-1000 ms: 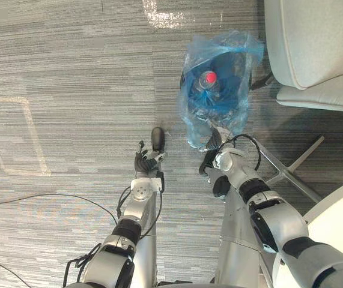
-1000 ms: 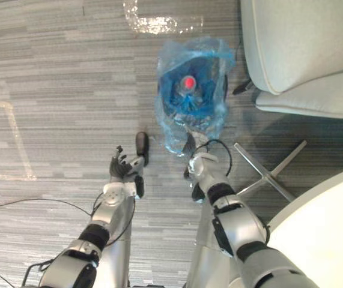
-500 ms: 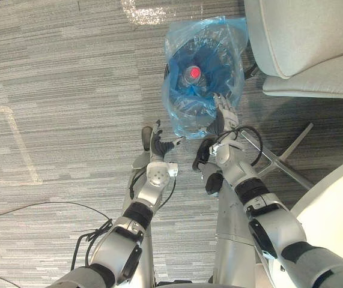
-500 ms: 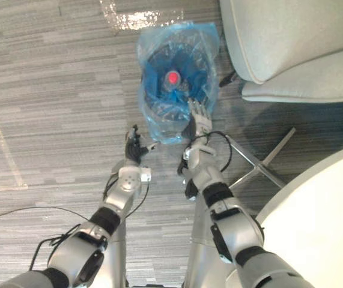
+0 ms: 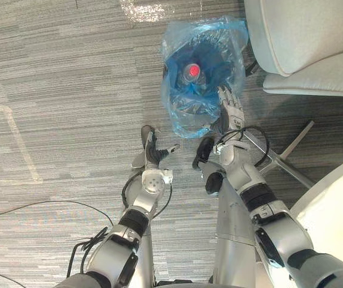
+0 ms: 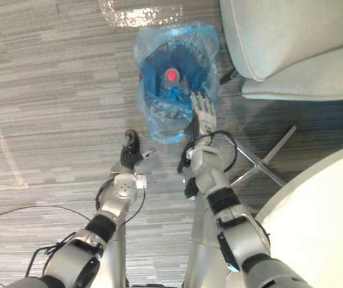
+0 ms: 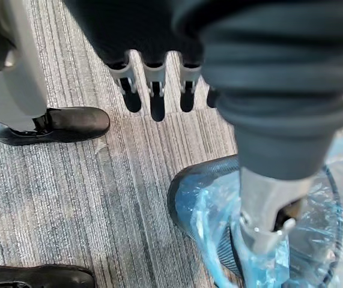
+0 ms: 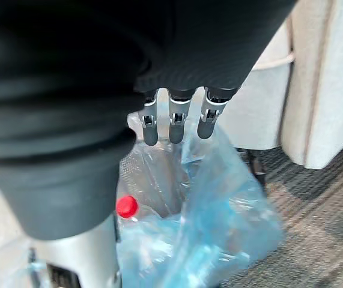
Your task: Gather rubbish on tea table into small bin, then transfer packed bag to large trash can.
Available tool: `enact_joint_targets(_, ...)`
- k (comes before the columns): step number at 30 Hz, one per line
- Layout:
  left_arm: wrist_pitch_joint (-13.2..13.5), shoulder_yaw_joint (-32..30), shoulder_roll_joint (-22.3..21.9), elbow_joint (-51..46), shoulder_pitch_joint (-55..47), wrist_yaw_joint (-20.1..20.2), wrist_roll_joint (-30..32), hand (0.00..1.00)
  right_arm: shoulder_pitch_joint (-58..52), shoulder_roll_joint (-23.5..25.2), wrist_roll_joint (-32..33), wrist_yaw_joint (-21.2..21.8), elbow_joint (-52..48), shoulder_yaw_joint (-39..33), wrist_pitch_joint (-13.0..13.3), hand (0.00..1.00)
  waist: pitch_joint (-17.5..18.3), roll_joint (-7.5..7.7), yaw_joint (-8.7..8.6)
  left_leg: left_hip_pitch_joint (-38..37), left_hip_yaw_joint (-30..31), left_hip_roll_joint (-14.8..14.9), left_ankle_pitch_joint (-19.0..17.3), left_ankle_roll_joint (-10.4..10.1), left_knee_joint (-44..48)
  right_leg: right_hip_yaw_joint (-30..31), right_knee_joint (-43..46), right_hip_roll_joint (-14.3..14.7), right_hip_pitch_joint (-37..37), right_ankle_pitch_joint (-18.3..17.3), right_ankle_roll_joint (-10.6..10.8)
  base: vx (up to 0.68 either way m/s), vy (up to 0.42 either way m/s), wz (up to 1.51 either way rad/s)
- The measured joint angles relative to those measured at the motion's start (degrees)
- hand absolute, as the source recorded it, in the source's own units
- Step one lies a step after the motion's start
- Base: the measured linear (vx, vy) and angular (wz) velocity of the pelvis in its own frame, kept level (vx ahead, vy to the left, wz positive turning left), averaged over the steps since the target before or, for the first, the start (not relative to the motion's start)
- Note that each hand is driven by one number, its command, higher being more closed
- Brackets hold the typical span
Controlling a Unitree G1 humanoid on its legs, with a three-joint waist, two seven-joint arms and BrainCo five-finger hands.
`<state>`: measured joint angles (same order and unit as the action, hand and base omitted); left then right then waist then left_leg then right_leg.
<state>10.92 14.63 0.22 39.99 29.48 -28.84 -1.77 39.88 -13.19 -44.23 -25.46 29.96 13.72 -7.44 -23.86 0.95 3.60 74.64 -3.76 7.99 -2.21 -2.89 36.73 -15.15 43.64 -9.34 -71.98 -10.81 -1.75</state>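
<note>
My right hand [image 5: 231, 113], fingers straight and holding nothing, hovers over the near rim of the blue bag [image 5: 183, 117] lining the small bin [image 7: 173, 205], placed, I judge, to gather its mouth. My left hand [image 5: 153, 155], fingers relaxed and empty, hovers just short. The red-capped bottle [image 5: 193, 70] lies inside, beyond my fingertips.

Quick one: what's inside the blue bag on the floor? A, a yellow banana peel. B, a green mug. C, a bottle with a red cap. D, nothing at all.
C: a bottle with a red cap shows through the open top of the blue bag.
</note>
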Motion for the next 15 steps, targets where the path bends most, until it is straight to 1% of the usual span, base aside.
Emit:
enact_joint_targets(1,0.01,0.00,0.31,-0.03,-0.21,0.02,0.00,0.00,-0.08,-0.52,-0.84,0.58,0.00,0.10,-0.04,0.00,-0.07,0.00,0.04,-0.02,-0.05,0.12,0.00,-0.01,0.01,0.01,-0.01,0.10,0.00,0.23,-0.38,0.00,0.000,0.00)
enact_joint_targets(8,0.07,-0.06,0.99,0.02,-1.25,-0.07,-0.01,0.00,-0.11,-1.69,-0.93,2.08,0.11,0.03,-0.30,0.00,-0.08,-0.01,0.05,-0.10,-0.16,0.45,0.00,-0.02,-0.02,0.01,-0.07,0.38,0.00,0.25,-0.42,0.00,-0.009,-0.01)
enact_joint_targets(9,1.50,-4.23,0.82,0.48,-2.75,0.47,0.57,0.00,0.00,-2.07,-0.98,2.14,0.25,-0.17,-0.30,0.00,-0.24,-0.26,0.10,-0.11,-0.12,0.34,0.02,-0.03,-0.12,0.01,0.04,0.31,0.00,0.21,-0.35,0.00,0.000,0.00)
enact_joint_targets(10,2.46,-6.70,0.63,0.13,-4.01,0.50,0.49,0.00,-0.05,-2.27,-1.08,2.16,0.28,-0.44,-0.27,0.00,-0.30,-0.26,0.05,-0.16,-0.17,0.37,0.04,-0.03,-0.19,0.00,0.00,0.31,0.00,0.21,-0.35,0.00,-0.022,0.05)
enact_joint_targets(11,1.37,-10.05,1.02,-2.31,-5.02,1.43,-0.34,0.00,-0.23,-2.83,-1.24,2.37,0.77,-2.17,-0.31,0.00,-0.54,-0.21,0.32,-0.54,-0.40,0.35,0.22,-0.24,-0.54,0.15,-0.14,0.29,0.05,0.24,-0.40,0.00,0.000,0.00)
enact_joint_targets(12,-0.90,-11.75,2.32,-3.45,-5.27,2.70,-1.83,0.00,-0.22,-3.02,-1.26,2.41,1.39,-3.35,-0.34,0.00,-0.63,-0.12,0.65,-0.60,-0.42,0.51,0.21,-0.25,-0.47,0.15,-0.24,0.42,0.09,0.24,-0.39,0.00,-0.030,0.01)
enact_joint_targets(13,-0.70,-11.82,3.13,-3.27,-5.32,2.93,-2.73,0.00,-0.23,-3.23,-1.27,2.39,1.38,-3.42,-0.33,0.00,-0.69,-0.16,0.77,-0.60,-0.42,0.51,0.22,-0.26,-0.49,0.14,-0.25,0.43,0.10,0.23,-0.39,0.00,-0.032,-0.03)
enact_joint_targets(15,1.05,-11.47,6.06,-2.65,-5.61,3.34,-5.23,0.00,-0.28,-4.79,-1.23,2.20,2.09,-3.37,-0.21,0.00,-1.08,-0.22,0.84,-0.58,-0.49,0.49,0.23,-0.26,-0.58,0.15,-0.28,0.42,0.09,0.27,-0.44,0.00,0.000,0.00)
